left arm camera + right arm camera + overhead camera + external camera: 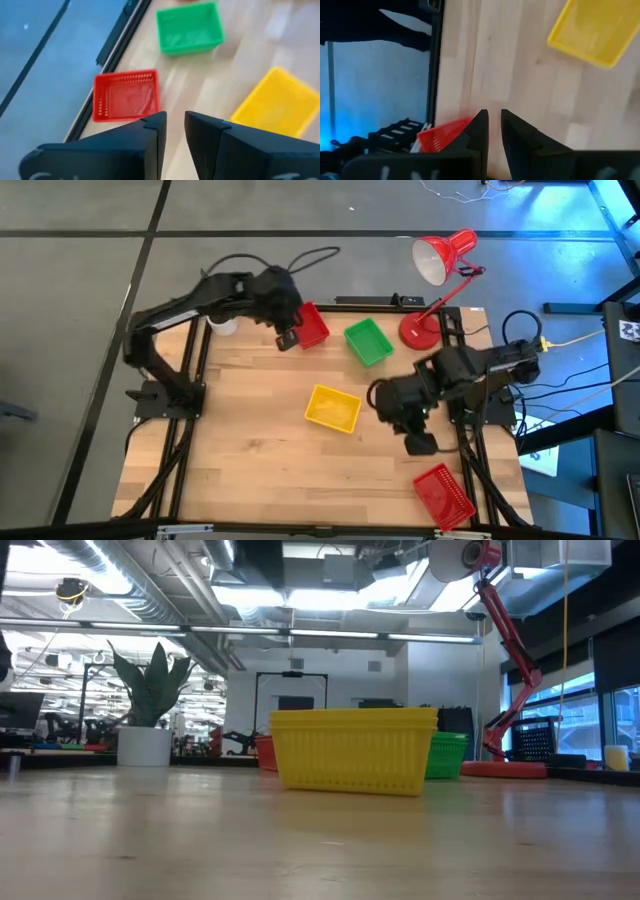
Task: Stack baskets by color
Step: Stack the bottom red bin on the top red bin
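From overhead I can see four basket spots: a red basket (312, 326) at about 11 o'clock on the table (250, 440), a green basket (368, 341) around 1, a yellow basket (333, 408) near the middle, and another red one (444, 493) down at 5 by the corner. The table-level camera only catches the yellow one up front with green and a sliver of red behind it. My left gripper (172, 125) hangs over the far red basket, fingers a little apart, holding nothing. My right gripper (494, 120) sits near 3 o'clock, narrow gap, also empty.
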You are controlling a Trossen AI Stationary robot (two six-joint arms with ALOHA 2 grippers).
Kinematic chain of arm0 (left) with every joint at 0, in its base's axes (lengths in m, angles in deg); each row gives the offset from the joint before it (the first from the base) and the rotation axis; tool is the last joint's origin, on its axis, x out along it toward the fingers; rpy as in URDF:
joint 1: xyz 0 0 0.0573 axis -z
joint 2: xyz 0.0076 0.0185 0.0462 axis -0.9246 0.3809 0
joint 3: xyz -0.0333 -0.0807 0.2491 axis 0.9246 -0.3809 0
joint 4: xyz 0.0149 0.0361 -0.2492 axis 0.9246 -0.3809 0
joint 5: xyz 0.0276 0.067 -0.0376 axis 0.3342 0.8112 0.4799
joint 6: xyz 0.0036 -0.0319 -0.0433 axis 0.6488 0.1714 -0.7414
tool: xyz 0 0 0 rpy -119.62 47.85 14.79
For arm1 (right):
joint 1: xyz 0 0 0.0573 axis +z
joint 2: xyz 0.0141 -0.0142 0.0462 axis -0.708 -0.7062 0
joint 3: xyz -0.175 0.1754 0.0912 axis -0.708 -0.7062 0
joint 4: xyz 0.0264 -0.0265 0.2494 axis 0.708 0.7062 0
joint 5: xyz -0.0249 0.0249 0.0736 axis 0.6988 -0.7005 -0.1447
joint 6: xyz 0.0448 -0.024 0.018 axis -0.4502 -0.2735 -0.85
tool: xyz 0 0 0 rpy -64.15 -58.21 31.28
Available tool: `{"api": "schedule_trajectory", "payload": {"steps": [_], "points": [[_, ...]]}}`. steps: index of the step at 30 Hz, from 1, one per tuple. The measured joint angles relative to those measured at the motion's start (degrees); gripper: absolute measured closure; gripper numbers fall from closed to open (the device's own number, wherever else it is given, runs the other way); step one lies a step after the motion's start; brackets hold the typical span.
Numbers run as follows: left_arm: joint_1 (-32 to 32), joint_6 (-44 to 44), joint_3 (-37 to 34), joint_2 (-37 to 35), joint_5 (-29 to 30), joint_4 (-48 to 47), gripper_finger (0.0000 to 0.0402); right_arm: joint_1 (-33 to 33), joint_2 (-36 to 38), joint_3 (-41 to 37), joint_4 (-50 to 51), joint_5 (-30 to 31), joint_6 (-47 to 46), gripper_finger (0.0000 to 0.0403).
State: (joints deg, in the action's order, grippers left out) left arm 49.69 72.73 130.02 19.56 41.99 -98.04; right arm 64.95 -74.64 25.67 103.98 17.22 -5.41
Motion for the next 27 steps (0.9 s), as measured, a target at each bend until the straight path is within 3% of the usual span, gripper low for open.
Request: {"api": "schedule_trajectory", "payload": {"steps": [4,11,16,21,27], "points": [[2.96,-3.45,0.06,-4.72,0.07,0.24,0.0339,2.79,0.0,-2.78,-0.14,0.63,-7.98,0.0353],[8.06,-6.39,-0.03,-9.55,0.09,0.31,0.0344,3.69,-0.07,-9.52,0.06,-3.25,-12.85,0.0353],[11.75,-6.54,-0.05,-11.74,0.09,0.26,0.0344,3.69,-0.09,-15.09,0.08,-5.23,-9.65,0.0353],[14.68,-6.56,-0.03,-12.68,0.11,0.49,0.0344,3.69,-0.11,-19.82,-0.21,-11.42,-2.68,0.0351],[16.54,-6.56,-0.03,-13.53,0.12,0.46,0.0344,3.84,-0.13,-23.64,-1.58,-11.57,0.46,0.0335]]}}
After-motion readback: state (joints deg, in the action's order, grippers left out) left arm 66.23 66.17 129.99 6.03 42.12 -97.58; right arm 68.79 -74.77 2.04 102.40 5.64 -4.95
